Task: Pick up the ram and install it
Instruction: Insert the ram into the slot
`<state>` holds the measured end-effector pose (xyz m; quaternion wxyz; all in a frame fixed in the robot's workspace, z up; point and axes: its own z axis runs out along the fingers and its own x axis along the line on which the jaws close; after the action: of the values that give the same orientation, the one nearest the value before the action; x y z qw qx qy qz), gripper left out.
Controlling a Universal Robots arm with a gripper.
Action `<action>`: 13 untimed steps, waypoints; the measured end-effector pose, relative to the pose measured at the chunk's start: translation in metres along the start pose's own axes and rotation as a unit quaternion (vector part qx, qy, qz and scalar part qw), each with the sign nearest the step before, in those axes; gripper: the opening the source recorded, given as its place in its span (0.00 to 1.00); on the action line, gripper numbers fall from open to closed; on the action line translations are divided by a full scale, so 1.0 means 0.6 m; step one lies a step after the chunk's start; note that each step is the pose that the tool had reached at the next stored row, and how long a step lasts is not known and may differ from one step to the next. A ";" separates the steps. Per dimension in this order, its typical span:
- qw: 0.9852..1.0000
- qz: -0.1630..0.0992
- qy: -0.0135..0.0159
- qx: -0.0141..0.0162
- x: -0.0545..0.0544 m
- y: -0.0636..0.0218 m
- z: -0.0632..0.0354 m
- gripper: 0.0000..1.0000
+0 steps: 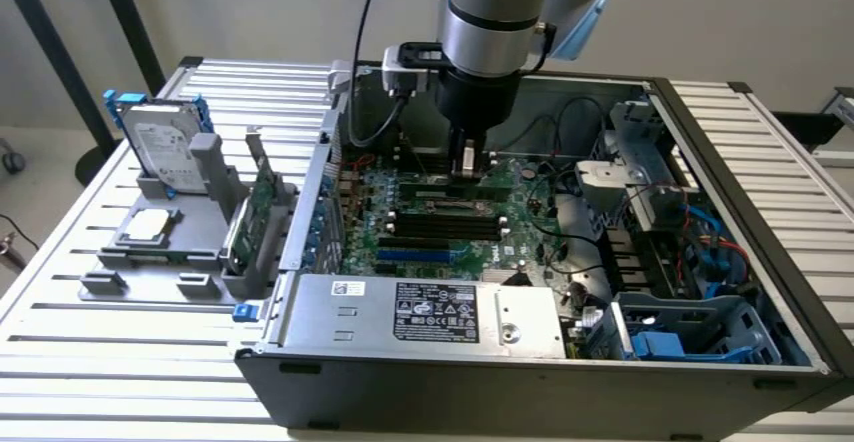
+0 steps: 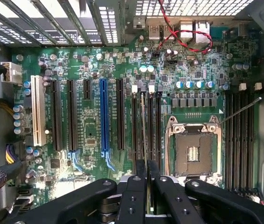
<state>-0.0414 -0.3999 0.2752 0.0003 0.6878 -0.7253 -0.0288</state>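
My gripper [image 1: 466, 170] reaches down into the open computer case [image 1: 747, 262], over the bank of black memory slots [image 1: 441, 227] on the motherboard [image 1: 400, 252]. The ram [image 1: 447, 194], a narrow green stick with small black chips, is held between the fingers, above that bank. In the wrist view the ram [image 2: 144, 126] is edge-on, a thin strip running above a slot between two black slots. The two black fingers [image 2: 136, 186] are pressed close together around its middle, so the gripper [image 2: 146, 164] is shut on it.
A grey holder [image 1: 100, 287] on the exterior view's left carries a hard drive [image 1: 167, 147], a tall green expansion card [image 1: 254, 217] and a square processor chip [image 1: 147, 224]. The power supply [image 1: 441, 312] fills the case's near side. An open processor socket [image 2: 192, 149] and a red cable [image 2: 183, 32] lie near the slots.
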 end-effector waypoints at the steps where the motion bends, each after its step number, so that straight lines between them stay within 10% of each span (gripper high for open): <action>1: 1.000 0.003 0.000 0.000 0.000 0.000 0.002 0.14; 13: 1.000 0.014 0.004 0.000 0.001 -0.001 0.031 0.14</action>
<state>-0.0414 -0.3996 0.2565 0.0038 0.6776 -0.7350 -0.0261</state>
